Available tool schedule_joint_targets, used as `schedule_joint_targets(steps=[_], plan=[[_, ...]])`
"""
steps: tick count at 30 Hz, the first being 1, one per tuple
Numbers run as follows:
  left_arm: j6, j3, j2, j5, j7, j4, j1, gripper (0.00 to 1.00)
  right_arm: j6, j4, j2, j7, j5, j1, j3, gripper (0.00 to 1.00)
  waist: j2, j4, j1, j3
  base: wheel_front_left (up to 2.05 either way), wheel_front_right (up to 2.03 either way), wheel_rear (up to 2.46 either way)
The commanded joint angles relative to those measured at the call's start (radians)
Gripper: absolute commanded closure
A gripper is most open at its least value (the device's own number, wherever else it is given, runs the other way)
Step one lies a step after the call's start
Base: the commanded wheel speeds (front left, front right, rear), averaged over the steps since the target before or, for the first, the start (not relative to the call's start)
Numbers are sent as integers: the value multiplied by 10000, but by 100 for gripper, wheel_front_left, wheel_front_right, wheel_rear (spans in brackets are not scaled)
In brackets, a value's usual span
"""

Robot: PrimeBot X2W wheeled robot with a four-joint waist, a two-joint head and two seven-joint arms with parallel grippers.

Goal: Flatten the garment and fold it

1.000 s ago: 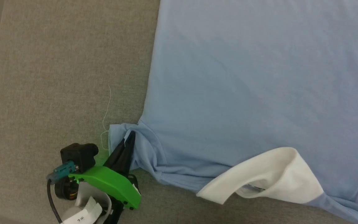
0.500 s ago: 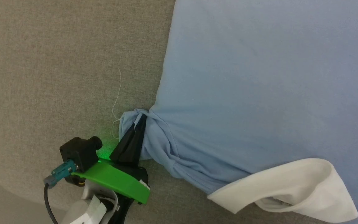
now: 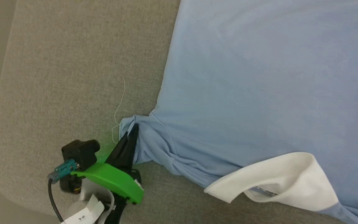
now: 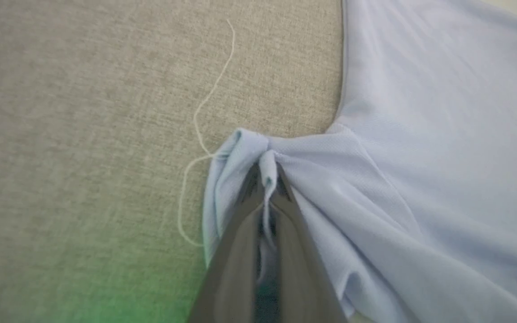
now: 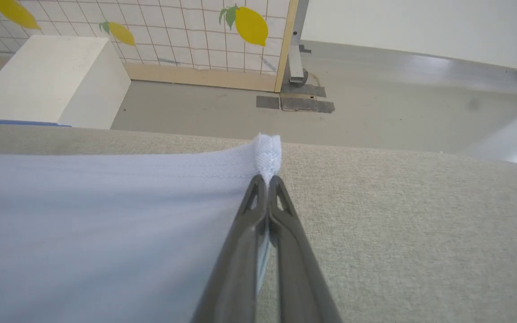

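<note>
On the grey pad (image 3: 73, 77) the garment (image 3: 259, 77) lies spread. Most of its blue body is smooth and runs past the top and right of the head view. Our left gripper (image 3: 132, 132) is clamped on the tip of the sleeve (image 3: 148, 140) at the near left; the left wrist view shows a ridge of cloth pinched between the closed fingers (image 4: 240, 233). Our right gripper (image 5: 267, 179), seen in its own view, is pinched tight on a corner of the hem (image 5: 268, 152) close to an edge of the pad, with cloth running flat away from it.

Over the last second the whole head picture has shifted, so we put that down to the camera, not the cloth. What counts is what has held. The left grip has not slipped, the thread (image 3: 121, 99) still trails by the sleeve, and creases still run from the sleeve toward the white panel (image 3: 291, 174), which remains flipped up at the near edge. Half a second ago the sleeve looked more tightly twisted round the fingers; now it sits a little looser.

We judge flattening unfinished: the sleeve wants drawing outward and the panel laying down before any fold.
</note>
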State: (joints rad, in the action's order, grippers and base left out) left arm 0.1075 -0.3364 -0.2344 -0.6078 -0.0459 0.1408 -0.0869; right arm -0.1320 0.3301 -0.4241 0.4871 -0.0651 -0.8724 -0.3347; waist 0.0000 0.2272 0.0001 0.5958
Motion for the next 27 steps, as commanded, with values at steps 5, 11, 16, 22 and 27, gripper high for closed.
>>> schedule_joint_targets(steps=[5,11,16,22,27], plan=[[454,210,-394,-183,-357,-345,869,100,13,-434,284,-1240,-451,2208,-307,100,0,-1018,-1,-1974,0,0,0],[622,319,-569,-338,-529,-187,1432,100,13,-1424,856,-1244,-973,4793,-1488,100,0,-1500,-1,-2889,0,0,0],[729,426,-795,-427,-690,-15,1853,100,13,-2007,1653,-289,-1275,6449,-2556,100,0,-1860,-1,-3397,0,0,0],[840,469,-904,-478,-802,145,2093,100,13,-2038,2574,1599,-1306,7858,-3385,100,0,-2087,-1,-3651,0,0,0],[897,422,-963,-479,-906,197,2197,100,13,-1930,3196,2811,-1324,8447,-3604,100,0,-2203,-1,-3785,0,0,0]])
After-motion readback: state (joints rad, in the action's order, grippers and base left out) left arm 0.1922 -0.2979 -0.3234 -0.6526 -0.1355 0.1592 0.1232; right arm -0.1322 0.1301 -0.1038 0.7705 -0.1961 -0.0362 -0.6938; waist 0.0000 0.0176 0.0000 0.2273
